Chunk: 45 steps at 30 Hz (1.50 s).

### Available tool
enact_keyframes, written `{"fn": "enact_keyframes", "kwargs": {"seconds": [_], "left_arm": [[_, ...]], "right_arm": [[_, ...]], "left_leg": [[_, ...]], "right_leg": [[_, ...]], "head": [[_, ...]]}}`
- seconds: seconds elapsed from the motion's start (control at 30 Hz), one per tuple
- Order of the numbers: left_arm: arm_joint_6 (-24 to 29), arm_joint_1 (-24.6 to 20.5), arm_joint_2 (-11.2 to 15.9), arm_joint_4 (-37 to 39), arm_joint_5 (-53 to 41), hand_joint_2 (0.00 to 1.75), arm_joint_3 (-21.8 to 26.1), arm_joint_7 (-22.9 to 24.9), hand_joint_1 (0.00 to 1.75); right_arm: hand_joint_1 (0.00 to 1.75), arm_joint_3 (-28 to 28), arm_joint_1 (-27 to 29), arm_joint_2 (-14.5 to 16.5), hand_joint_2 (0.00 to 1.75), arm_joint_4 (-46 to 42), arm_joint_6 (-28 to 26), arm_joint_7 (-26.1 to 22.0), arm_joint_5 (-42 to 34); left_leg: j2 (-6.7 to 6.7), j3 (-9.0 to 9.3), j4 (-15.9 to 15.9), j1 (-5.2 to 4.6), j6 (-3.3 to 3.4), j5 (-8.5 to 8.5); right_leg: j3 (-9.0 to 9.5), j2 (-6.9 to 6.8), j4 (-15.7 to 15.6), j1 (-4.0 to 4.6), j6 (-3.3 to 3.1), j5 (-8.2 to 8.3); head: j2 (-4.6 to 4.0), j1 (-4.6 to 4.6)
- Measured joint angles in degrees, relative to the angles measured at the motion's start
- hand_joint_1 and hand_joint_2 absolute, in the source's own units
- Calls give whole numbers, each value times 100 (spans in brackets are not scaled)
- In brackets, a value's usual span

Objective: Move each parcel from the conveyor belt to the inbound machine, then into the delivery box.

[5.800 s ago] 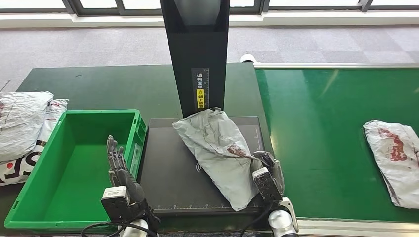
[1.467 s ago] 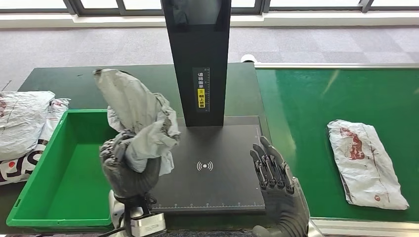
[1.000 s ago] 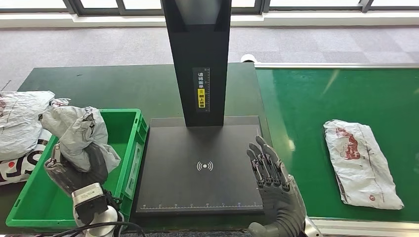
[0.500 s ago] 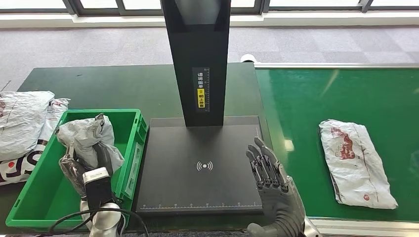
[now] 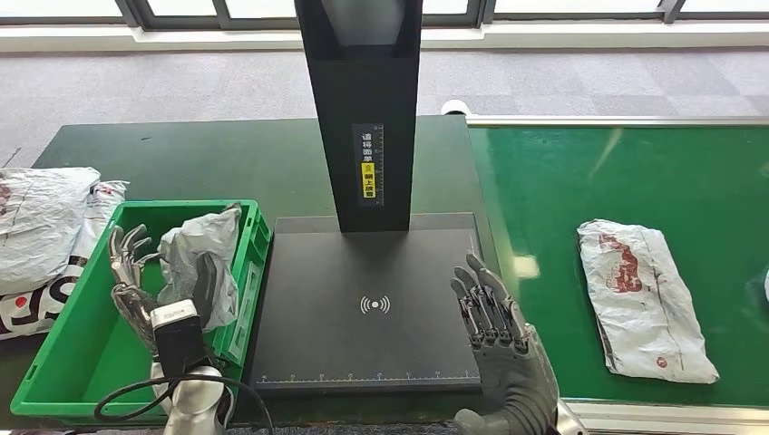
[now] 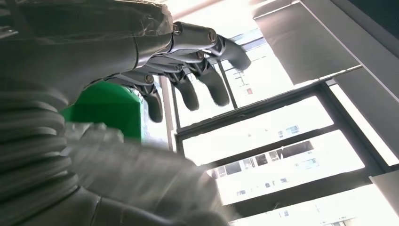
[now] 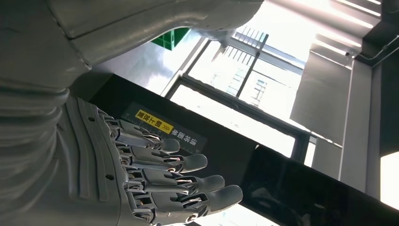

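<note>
From the head view, my left hand [image 5: 136, 281] is inside the green box [image 5: 54, 362], fingers spread, the crumpled grey parcel [image 5: 201, 263] against the box's right wall, long axis running front to back. My right hand [image 5: 494, 317] hovers, fingers apart, over the scanner plate's [image 5: 363, 272] right edge. Another parcel [image 5: 644, 294] lies lengthwise across the belt [image 5: 589, 181].

In the left wrist view, my fingers [image 6: 197, 70] are open above the blurred parcel [image 6: 141, 169].

In the right wrist view, my fingers [image 7: 188, 181] are extended, holding nothing.

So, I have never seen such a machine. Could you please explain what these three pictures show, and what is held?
It is a humanoid robot with two arms. The big picture is from its head, looking down; the other two come from cameras at each wrist. In the middle stands the black inbound machine. On the left is a green box, where the left hand is spread beside a grey parcel and seems to have let it go. The right hand is open over the machine and holds nothing. On the right, another parcel lies on the green belt.
</note>
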Motion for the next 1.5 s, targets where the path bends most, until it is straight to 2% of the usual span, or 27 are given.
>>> {"fn": "enact_keyframes", "kwargs": {"seconds": [0.73,0.9,1.0,1.1,1.2,1.3,1.4,1.5], "left_arm": [[3,12,-10,-91,-1,0,5,-58,0],[-49,76,-33,-281,520,0,43,-370,0],[-440,229,-34,-566,1313,0,-14,-518,0],[-1161,379,-27,-754,1807,0,-253,-519,0],[-1632,427,-1,-792,1706,0,-596,-506,0],[-2017,419,26,-733,1650,0,-895,-492,0],[-2467,407,42,-626,1658,0,-1066,-505,0],[-2717,416,49,-553,1490,0,-1168,-543,0]], "right_arm": [[0,-4,-64,0,175,55,33,-1,-54],[0,-181,-105,14,175,122,-255,8,157],[0,-690,-168,98,175,269,-777,131,650],[0,-1408,-241,186,175,492,-1466,351,1268],[0,-2152,-267,287,175,689,-2312,675,2140],[0,-2887,-363,353,175,1019,-3153,1179,3367],[0,-3556,-594,302,175,1655,-3608,1597,4158],[0,-4166,-858,110,175,2483,-3923,1904,4738]], "left_leg": [[-1,-5,0,0,1,-1],[-1,-6,0,0,1,-1],[-1,-5,1,0,2,-1],[-10,-6,2,0,4,-2],[-13,-7,3,-2,6,-4],[-11,-6,3,-3,8,-5],[-9,-4,3,-4,9,-6],[-11,-5,3,-4,9,-6]], "right_leg": [[-2,0,-1,0,0,-1],[-3,0,-2,-1,0,-1],[-5,0,-4,-2,1,-1],[-4,-6,-6,-6,3,-2],[-3,-9,-6,-15,5,-2],[-4,-6,-6,-16,5,-1],[-4,-3,-7,-16,6,-1],[-2,-5,-7,-17,7,-1]], "head": [[0,0],[0,1],[0,1],[0,1],[0,1],[0,1],[0,0],[0,0]]}}
